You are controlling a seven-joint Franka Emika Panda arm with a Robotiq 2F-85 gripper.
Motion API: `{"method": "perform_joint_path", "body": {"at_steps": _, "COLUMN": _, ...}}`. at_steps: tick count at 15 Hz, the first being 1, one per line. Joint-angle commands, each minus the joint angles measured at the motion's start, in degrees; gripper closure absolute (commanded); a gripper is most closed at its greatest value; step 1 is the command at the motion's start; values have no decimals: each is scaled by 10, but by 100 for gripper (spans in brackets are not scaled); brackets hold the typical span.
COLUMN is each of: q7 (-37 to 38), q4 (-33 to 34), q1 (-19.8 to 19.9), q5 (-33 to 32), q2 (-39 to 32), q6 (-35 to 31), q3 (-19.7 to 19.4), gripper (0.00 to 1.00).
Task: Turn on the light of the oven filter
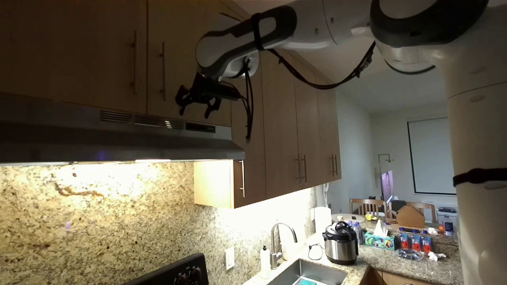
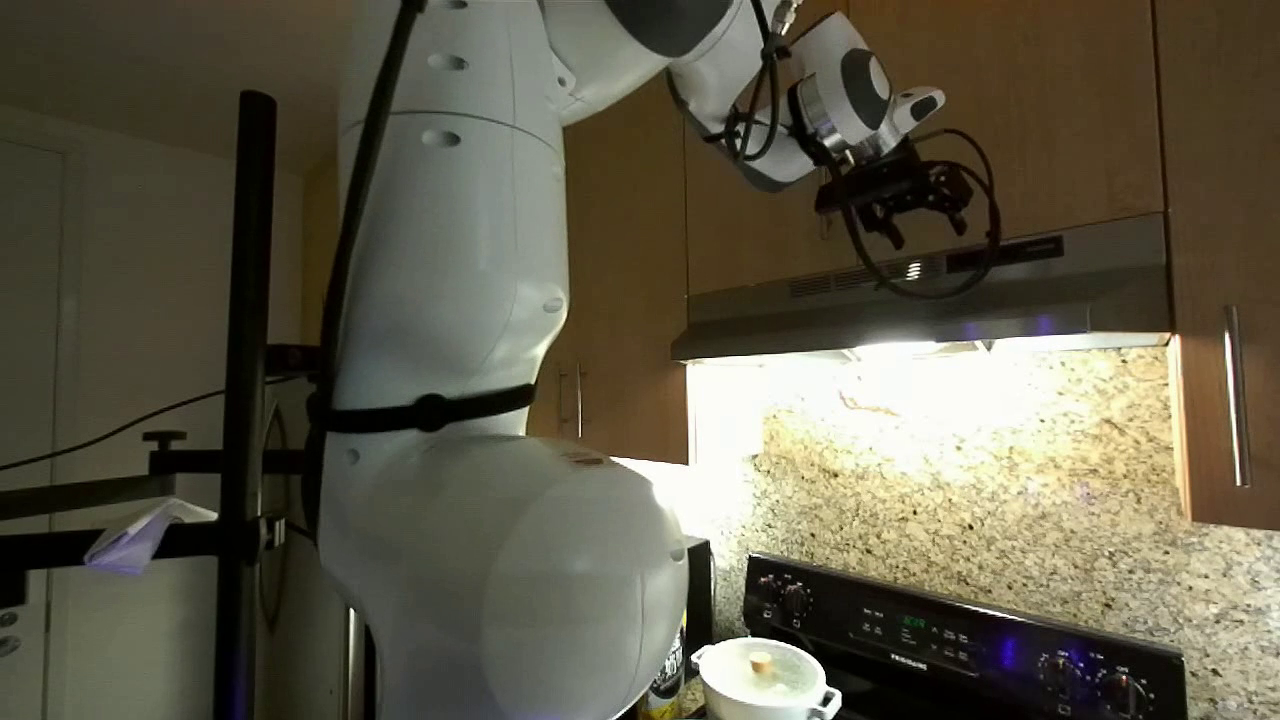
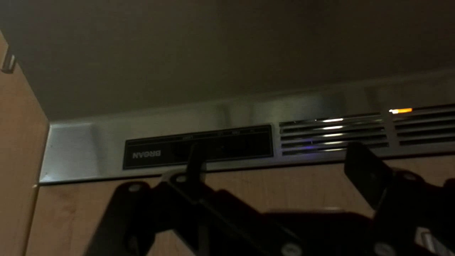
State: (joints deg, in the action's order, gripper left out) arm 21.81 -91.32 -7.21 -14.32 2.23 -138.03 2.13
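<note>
The steel range hood runs under the upper cabinets; it also shows in an exterior view. The lamp under the hood glows in both exterior views. The hood's black control panel sits right of the vent slots; in the wrist view the panel appears upside down, with two dark switches that are hard to make out. My gripper is open and empty, fingers down, near the hood's front face. In the wrist view one finger of the gripper overlaps the panel, the other the vent slots. Contact cannot be told.
Upper cabinets with bar handles stand behind and above the gripper. A loose cable loop hangs beside the gripper. Below are the stove's control panel and a white lidded pot. A sink lies farther along.
</note>
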Motion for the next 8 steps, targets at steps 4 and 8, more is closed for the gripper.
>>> {"method": "perform_joint_path", "body": {"at_steps": 4, "q7": 225, "q4": -107, "q1": 17, "q5": -133, "q2": 82, "q6": 71, "q3": 64, "gripper": 0}}
{"method": "perform_joint_path", "body": {"at_steps": 8, "q7": 290, "q4": -153, "q1": 15, "q5": -144, "q2": 101, "q6": 130, "q3": 93, "gripper": 0}}
